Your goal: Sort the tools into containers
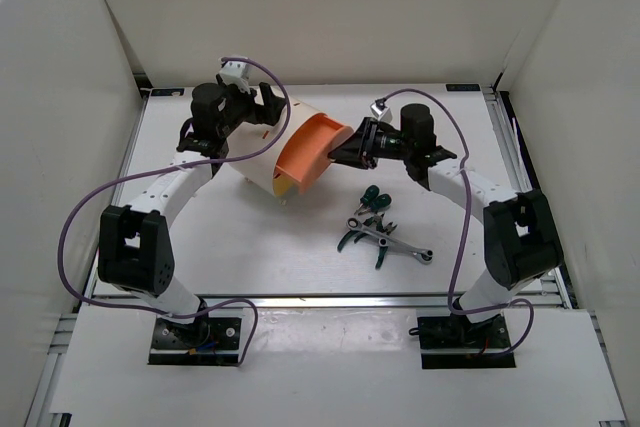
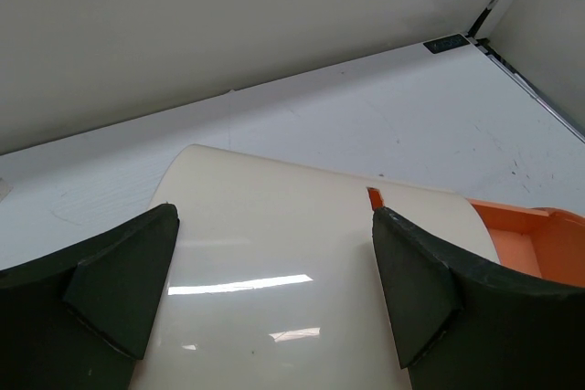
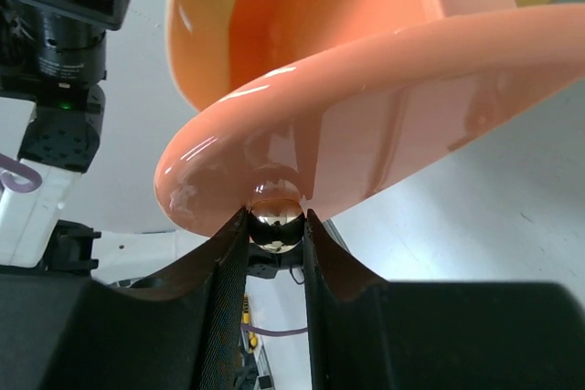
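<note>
at right wrist: right claw [image 3: 276, 230] pinches drawer knob [image 3: 276, 210] | overhead: knob hidden

Plain white walls [image 1: 330, 7] close in on 3 sides of a white table [image 1: 260, 247]. The light is even and soft. An aluminium rail [image 1: 330, 299] runs along the table's near edge.

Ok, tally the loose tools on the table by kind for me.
Green-handled pliers or cutters: 1 (best read)
Silver wrench: 1
Small green round-headed pieces: 2
Total: 4
</note>
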`<state>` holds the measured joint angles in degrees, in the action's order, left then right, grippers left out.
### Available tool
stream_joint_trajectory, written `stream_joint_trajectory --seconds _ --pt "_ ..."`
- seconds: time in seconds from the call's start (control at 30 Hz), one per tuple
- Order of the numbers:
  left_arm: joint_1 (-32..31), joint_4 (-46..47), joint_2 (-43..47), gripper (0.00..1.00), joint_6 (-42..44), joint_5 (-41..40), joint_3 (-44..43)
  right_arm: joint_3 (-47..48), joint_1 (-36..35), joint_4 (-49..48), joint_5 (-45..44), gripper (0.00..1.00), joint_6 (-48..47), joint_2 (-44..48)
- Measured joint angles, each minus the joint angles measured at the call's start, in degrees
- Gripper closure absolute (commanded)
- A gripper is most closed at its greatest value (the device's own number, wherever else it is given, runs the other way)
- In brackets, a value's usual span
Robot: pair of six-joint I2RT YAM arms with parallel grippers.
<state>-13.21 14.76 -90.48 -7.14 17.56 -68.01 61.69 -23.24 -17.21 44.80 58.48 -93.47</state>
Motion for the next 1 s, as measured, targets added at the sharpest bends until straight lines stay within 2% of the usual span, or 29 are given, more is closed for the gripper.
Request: stream_joint_trajectory --seconds 0.07,0.1,0.17,0.3,0.5,0.7,0.8,0.87,1.0 --pt "0.00 -0.02 0.00 0.03 0.00 0.00 0.00 -0.07 0.04 0.94 -0.28 0.97 -0.50 0.00" --pt "0.00 -0.02 0.00 0.03 0.00 0.00 0.00 -0.11 0.04 1.22 -0.37 0.75 -0.70 0.00" --pt "0.00 -0.02 0.00 0.03 -0.07 0.00 0.00 -0.15 0.04 1.75 -0.70 0.58 -0.94 0.00" --pt "0.02 -0.07 0.00 0.03 -0.20 0.02 0.00 -0.35 0.20 4.42 -2.19 0.36 -2.08 0.11" --pt "0.04 -0.24 0.00 0.02 -0.39 0.00 -0.13 -3.89 2.08 11.87 -8.76 0.34 -5.27 6.69" --pt "0.24 -0.79 0.04 0.02 -0.48 -0.13 -0.35 -5.64 5.51 22.43 -19.85 0.32 -10.56 12.72" --pt "0.31 -0.90 0.15 0.02 -0.79 -0.28 -0.33 -6.10 5.75 28.30 -27.71 0.34 -12.57 12.72" --pt "0.31 -1.07 0.33 0.02 -1.05 -0.42 -0.31 -6.21 5.88 31.58 -31.30 0.41 -13.57 11.89" --pt "0.31 -1.22 0.72 0.01 -1.51 -0.59 -0.02 -4.98 6.21 35.98 -35.15 0.40 -14.67 5.95"
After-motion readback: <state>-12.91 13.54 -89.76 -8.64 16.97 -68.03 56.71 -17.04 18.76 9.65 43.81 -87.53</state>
